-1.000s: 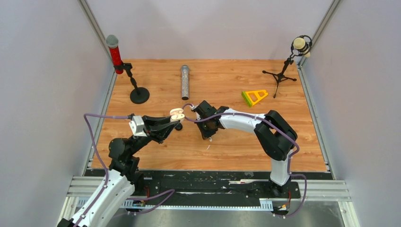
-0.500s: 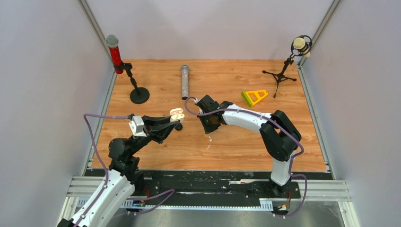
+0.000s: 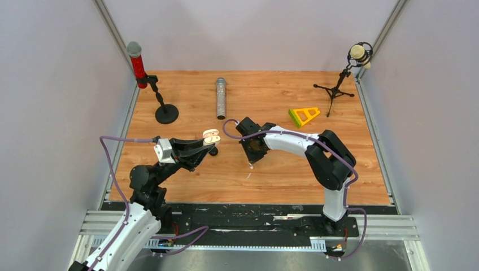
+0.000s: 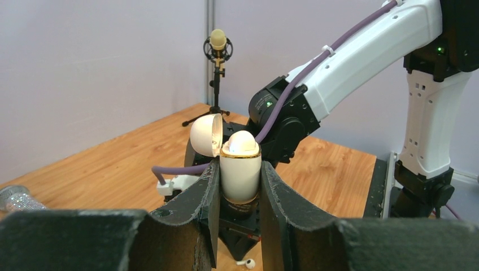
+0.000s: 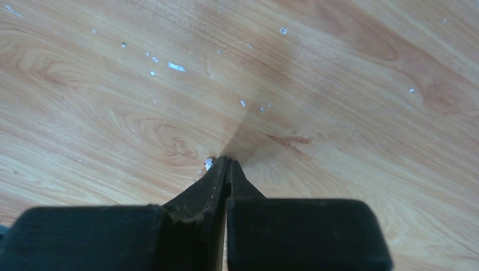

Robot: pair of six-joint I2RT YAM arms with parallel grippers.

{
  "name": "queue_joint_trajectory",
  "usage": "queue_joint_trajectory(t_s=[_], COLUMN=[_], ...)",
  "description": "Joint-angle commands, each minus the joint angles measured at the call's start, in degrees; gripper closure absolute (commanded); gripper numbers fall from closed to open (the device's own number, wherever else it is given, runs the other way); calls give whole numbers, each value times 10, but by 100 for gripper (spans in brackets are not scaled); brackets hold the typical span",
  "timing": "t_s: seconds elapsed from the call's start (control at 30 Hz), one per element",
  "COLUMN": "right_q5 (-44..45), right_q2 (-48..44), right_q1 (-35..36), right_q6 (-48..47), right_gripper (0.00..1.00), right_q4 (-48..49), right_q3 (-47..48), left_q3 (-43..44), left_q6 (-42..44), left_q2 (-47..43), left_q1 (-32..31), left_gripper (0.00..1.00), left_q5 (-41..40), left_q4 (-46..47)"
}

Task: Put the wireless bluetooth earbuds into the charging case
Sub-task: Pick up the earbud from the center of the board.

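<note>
My left gripper is shut on the cream charging case and holds it upright above the table, with its lid hinged open; the case also shows in the top view. My right gripper points down at the table with its jaws shut; its fingertips are pressed together. One white earbud lies on the wood just below and beside those tips, and it peeks out left of them in the right wrist view. The other earbud is in the case.
A thin white sliver lies nearer the front. At the back are a red microphone on a round-based stand, a silver microphone lying flat, a yellow-green triangle and a cream microphone on a tripod.
My right gripper pulled back from the earbud's spot, leaving the earbud lying uncovered, then came down close to it again. The left arm and the case have not moved.
</note>
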Motion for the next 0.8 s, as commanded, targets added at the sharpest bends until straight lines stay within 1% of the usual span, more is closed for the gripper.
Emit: queue_joint_trajectory(t_s=[0.0,0.27,0.47,0.5,0.63,0.7,0.77], right_q5=[-29,-60,-66,-62,-55,-32,-17], right_q2=[16,16,4,-1,-41,-62,-78], right_q1=[13,51,58,57,57,53,41], right_q6=[1,-38,-38,-38,-35,-12,23], right_gripper=[99,100,100,98,84,69,60], right_q4=[1,11,0,-2,1,2,-1], right_q3=[-10,9,4,7,36,42,28], left_q3=[20,20,20,20,19,19,20], left_q6=[10,10,10,10,8,8,10], left_q2=[-4,-4,-5,-4,-1,-3,-6], left_q1=[3,3,3,3,3,3,3], left_gripper=[100,100,100,100,100,100,100], left_q5=[-3,-2,-3,-2,0,0,0], left_q4=[22,22,21,21,24,25,24])
